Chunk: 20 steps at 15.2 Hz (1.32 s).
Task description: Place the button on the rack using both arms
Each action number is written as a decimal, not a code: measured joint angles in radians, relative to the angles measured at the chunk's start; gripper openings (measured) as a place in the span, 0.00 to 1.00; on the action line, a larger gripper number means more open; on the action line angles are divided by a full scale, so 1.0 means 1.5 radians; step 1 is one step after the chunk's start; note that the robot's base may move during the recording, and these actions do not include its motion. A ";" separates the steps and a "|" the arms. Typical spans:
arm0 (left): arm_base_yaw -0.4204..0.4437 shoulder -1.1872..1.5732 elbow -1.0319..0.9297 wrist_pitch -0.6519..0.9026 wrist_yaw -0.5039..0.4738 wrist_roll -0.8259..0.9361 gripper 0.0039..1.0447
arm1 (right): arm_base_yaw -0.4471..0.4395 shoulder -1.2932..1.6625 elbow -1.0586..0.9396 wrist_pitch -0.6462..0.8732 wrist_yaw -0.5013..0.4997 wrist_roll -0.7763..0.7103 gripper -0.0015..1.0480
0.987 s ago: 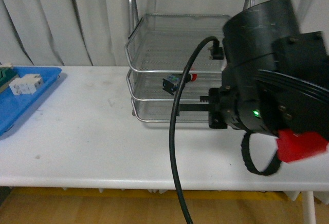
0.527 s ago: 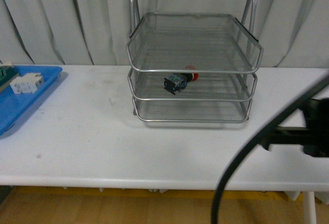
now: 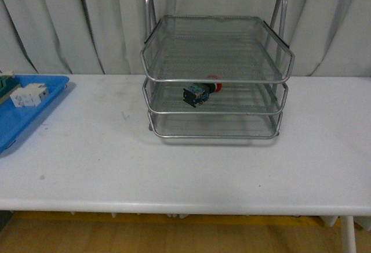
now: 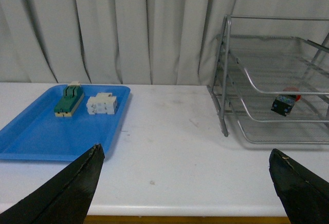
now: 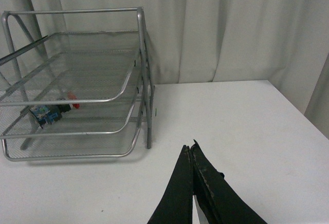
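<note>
- Pale grey pleated curtain behind; white matte tabletop [image 3: 191, 172] in front, lightly scuffed, with a few small dark specks.
- Silver wire-mesh rack [image 3: 215, 76] standing toward the back of the tabletop: three stacked trays of fine mesh, rounded tubular rims, upright tube frame with a crossbar on top.
- Button [image 3: 199, 92] lying on its side on the middle tier, near that tier's front rim: red rounded cap pointing away toward the right, black blocky body with blue-green parts facing the front.
- Judged from this: placing done, button resting in the rack untouched, nothing visibly left but keeping the arms clear.
- No arm in the front view.
- Left gripper [image 4: 187, 188] held well above tabletop height, well apart from the rack; jaws spread wide, dark tapered tips at either side of the wrist view, nothing between them.
- Right gripper [image 5: 192, 154] high above the tabletop on the rack's right side, apart from it; jaws pressed together into a single dark wedge, holding nothing.
- Off to the left, flat blue tray [image 4: 38, 136] of glossy plastic, carrying a green-topped switch block [image 4: 68, 99] and a white terminal block [image 4: 102, 104] side by side, both boxy and ribbed.
</note>
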 joint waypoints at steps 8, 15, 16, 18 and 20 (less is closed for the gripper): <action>0.000 0.000 0.000 0.000 0.000 0.000 0.94 | -0.094 -0.293 -0.041 -0.239 -0.096 -0.001 0.02; 0.000 0.000 0.000 0.000 0.000 0.000 0.94 | -0.094 -0.437 -0.041 -0.379 -0.096 -0.001 0.02; 0.000 0.000 0.000 0.000 0.000 0.000 0.94 | -0.094 -0.458 -0.041 -0.396 -0.096 -0.001 0.02; 0.000 0.000 0.000 0.000 0.000 0.000 0.94 | -0.094 -0.490 -0.041 -0.429 -0.096 -0.001 0.02; 0.000 0.000 0.000 0.000 0.000 0.000 0.94 | -0.094 -0.513 -0.041 -0.452 -0.096 -0.001 0.02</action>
